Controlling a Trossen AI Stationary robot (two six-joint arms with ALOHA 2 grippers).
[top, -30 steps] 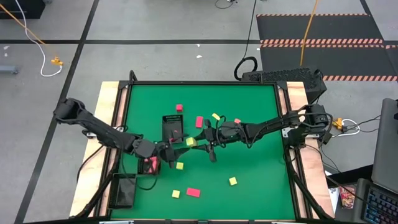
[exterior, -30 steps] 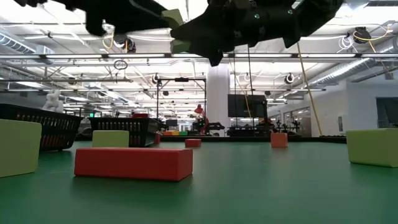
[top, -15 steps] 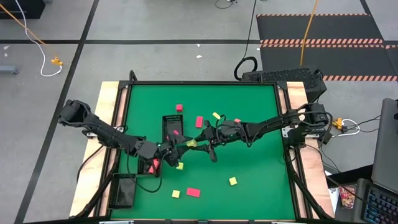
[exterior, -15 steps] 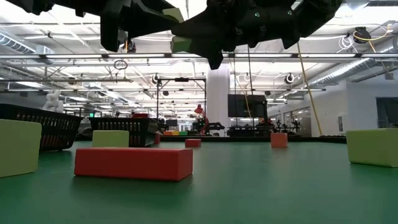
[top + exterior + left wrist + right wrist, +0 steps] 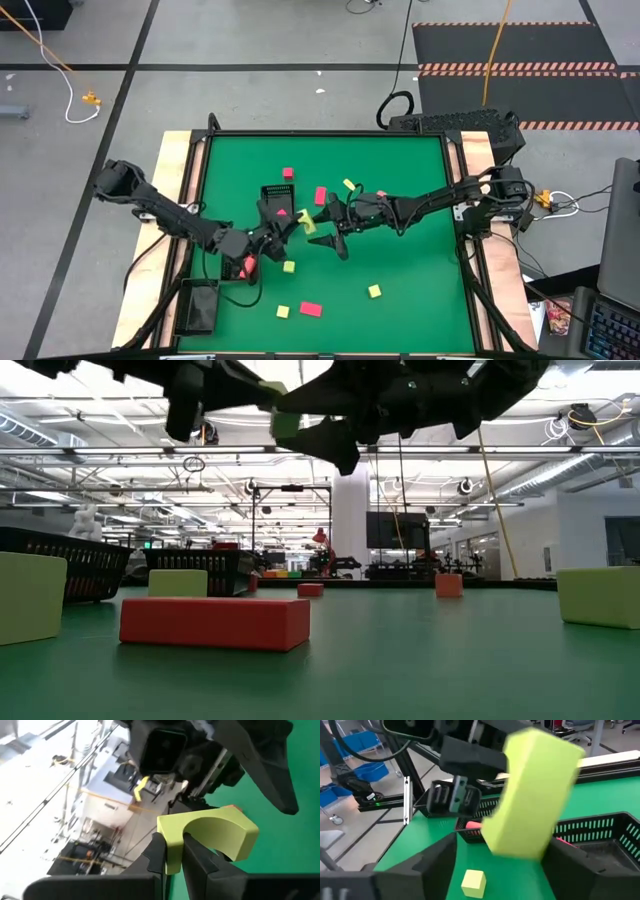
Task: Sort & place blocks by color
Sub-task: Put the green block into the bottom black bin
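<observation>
1. Big open-plan robotics lab/industrial hall: low view shows a high ceiling w/ exposed trusses & strip lights.
2. Grey concrete floor w/ dark tape lines, hazard-striped mat.
3. Loose cables on the floor, laptop beside the rig.
4. More workstations & a white pillar farther back.

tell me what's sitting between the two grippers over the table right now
A yellow arch block, pinched by the left gripper with the open right gripper around it; the wrist views show this best.
</observation>
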